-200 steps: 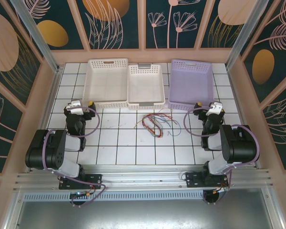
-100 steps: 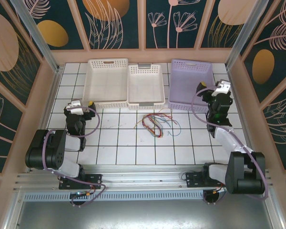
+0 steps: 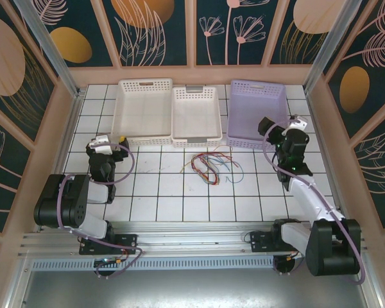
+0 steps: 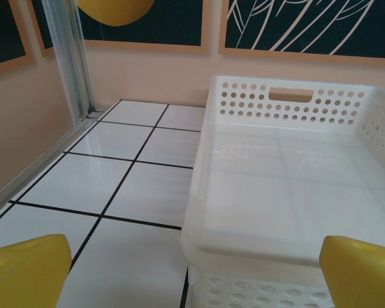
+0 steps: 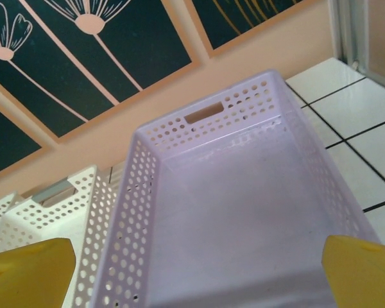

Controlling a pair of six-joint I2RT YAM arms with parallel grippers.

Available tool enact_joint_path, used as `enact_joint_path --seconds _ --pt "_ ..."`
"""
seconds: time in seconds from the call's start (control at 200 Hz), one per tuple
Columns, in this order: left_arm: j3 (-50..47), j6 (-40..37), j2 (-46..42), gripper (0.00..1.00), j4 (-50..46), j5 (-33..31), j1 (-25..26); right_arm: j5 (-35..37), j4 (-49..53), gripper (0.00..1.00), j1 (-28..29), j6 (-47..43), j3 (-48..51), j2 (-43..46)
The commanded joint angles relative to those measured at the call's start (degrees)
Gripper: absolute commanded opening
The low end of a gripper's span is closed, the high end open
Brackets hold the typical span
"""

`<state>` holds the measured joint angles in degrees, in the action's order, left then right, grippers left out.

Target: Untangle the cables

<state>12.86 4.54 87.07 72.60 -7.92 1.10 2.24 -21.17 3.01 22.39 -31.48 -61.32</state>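
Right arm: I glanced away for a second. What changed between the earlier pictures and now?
The right arm unfolded and reached forward; its open, empty right pincer moved to the near right corner of the lilac perforated plastic basket. Nothing was gripped or released. The left pincer, the tangle of thin coloured cables and both white perforated plastic baskets stayed put.

Right claw: yellow fingertips sit at the bottom corners of the frame, spread wide, nothing between them. Lilac perforated basket lies directly ahead, with a handle slot in its far wall. White basket stands just beside it on the left. White tiled surface runs on the right. Peach wall with dark floral panels stands behind.
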Motion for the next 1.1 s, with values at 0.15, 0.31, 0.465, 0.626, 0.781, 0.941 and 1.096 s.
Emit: enact_joint_path --seconds 0.15,0.31,0.465,0.626,0.781,0.941,1.096 --pt "0.6 -0.7 0.0 0.99 0.4 0.5 -0.3 -0.2 2.4 0.99 -1.3 12.6 5.2 9.0" --pt "0.7 -0.6 0.0 0.99 0.4 0.5 -0.3 -5.1 1.4 0.99 -2.4 10.2 6.9 11.3" --pt "0.7 -0.6 0.0 0.99 0.2 0.5 -0.3 -6.8 -1.9 0.99 -2.4 11.2 9.9 10.0" --pt "2.6 0.0 -6.4 0.99 -8.2 -2.1 -0.2 -10.6 -3.3 0.99 -2.4 12.2 9.8 6.3" --pt "5.5 4.3 -17.0 0.99 -19.2 0.5 -0.2 -11.1 -0.7 0.99 -2.3 12.6 9.1 6.7" --pt "9.1 11.9 -24.9 0.99 -30.7 8.6 -0.2 -15.6 6.0 0.99 -2.3 10.9 5.2 7.4" --pt "16.3 20.3 -29.5 0.99 -43.3 17.2 -0.2 -16.1 12.5 0.99 -0.1 7.9 2.3 6.8"
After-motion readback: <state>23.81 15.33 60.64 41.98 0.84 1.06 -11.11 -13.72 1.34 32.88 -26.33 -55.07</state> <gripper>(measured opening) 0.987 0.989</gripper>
